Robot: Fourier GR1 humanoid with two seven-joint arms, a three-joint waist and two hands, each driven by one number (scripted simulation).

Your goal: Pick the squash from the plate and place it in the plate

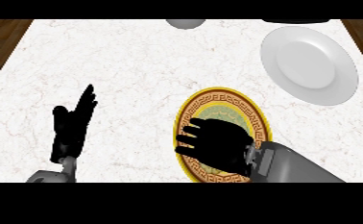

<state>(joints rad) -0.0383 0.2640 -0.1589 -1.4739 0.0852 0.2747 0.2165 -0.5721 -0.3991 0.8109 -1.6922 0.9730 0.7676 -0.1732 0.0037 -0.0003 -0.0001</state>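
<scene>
An ornate plate (212, 104) with a yellow rim and a patterned band lies at the counter's front centre-right. My right hand (216, 143) hangs over its middle and lower part, fingers curled downward towards the left. The squash does not show; the hand covers the spot where it lies and seems curled round it. A plain white plate (312, 69) sits at the far right, with nothing on it. My left hand (73, 124) rests open at the left, fingers pointing up, well away from both plates.
A grey rounded object (187, 23) shows at the counter's far edge in the middle, and a dark one (294, 21) at the far right. Brown wood (13, 31) borders the marble top on both sides.
</scene>
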